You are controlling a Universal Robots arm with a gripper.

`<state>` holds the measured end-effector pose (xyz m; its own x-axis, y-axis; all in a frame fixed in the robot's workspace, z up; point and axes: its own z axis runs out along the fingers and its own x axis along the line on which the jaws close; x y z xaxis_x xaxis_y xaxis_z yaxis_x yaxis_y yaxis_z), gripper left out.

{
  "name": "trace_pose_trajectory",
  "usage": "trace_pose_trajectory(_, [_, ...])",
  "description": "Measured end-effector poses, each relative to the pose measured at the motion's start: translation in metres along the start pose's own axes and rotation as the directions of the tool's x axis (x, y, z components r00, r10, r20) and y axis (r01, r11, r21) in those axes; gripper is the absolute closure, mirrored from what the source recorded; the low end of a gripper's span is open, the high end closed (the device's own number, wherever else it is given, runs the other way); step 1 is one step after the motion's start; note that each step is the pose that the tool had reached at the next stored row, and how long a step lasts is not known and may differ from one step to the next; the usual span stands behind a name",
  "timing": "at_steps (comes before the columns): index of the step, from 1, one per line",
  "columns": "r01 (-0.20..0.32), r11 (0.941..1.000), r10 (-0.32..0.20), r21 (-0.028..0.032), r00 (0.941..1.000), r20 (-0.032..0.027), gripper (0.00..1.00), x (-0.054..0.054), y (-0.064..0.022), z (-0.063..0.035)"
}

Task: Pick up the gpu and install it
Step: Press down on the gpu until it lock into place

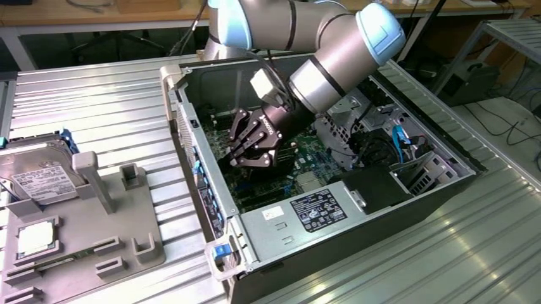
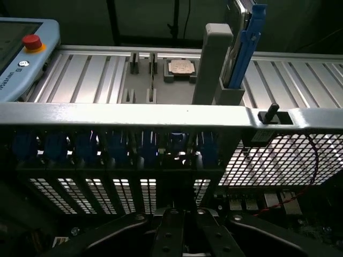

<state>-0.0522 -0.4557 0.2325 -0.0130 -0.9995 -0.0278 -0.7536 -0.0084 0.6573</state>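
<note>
My gripper (image 1: 252, 161) is down inside the open computer case (image 1: 355, 218), just above the green motherboard (image 1: 292, 174) and close to the rear wall with its slot openings. Its black fingers (image 2: 170, 233) are close together. In the wrist view they point toward the case's rear wall (image 2: 161, 115) and the row of blue slot latches (image 2: 107, 147). The gpu is hidden; I cannot tell whether anything sits between the fingers.
A grey fixture tray (image 1: 127, 240) lies to the exterior view's left of the case, holding a silver hard drive (image 1: 38, 174) and a square CPU chip (image 1: 38, 235). A teach pendant (image 2: 21, 53) rests on the ribbed metal table (image 1: 101, 101). Cables and a drive cage (image 1: 422, 171) crowd the case's other end.
</note>
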Motion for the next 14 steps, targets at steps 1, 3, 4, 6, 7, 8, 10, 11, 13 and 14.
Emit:
trace_pose_trajectory(1, [0.001, 1.0, -0.001, 0.0004, 1.0, 0.0003, 0.89, 0.0, -0.0005, -0.0012])
trace_pose_trajectory(3, [0.0, 1.0, 0.0, 0.0001, 1.0, 0.0004, 0.89, 0.0, -0.0006, -0.0021])
trace_pose_trajectory(4, [-0.001, 1.0, 0.001, 0.0021, 1.0, -0.0008, 0.89, 0.0, -0.0003, -0.0024])
trace_pose_trajectory(6, [-0.001, 1.0, 0.001, 0.0066, 1.0, -0.0013, 0.89, 0.0, -0.0001, -0.0026])
trace_pose_trajectory(7, [-0.001, 1.0, 0.001, 0.0091, 1.0, -0.0012, 0.89, 0.0, 0.0004, -0.0032])
trace_pose_trajectory(8, [0.0, 0.9999, 0.001, 0.0125, 1.0, -0.0012, 0.89, -0.001, 0.0022, -0.0051])
trace_pose_trajectory(10, [0.0, 0.9999, 0.0, 0.0166, 1.0, -0.0012, 0.89, -0.001, 0.0051, -0.0086])
trace_pose_trajectory(11, [0.0, 0.9998, 0.0, 0.0182, 1.0, -0.0013, 0.89, -0.001, 0.0063, -0.0099])
trace_pose_trajectory(13, [-0.001, 0.9998, 0.001, 0.0223, 1.0, -0.0021, 0.89, -0.003, 0.008, -0.0117])
trace_pose_trajectory(14, [-0.002, 0.9997, 0.002, 0.0246, 1.0, -0.003, 0.89, -0.003, 0.0084, -0.0123])
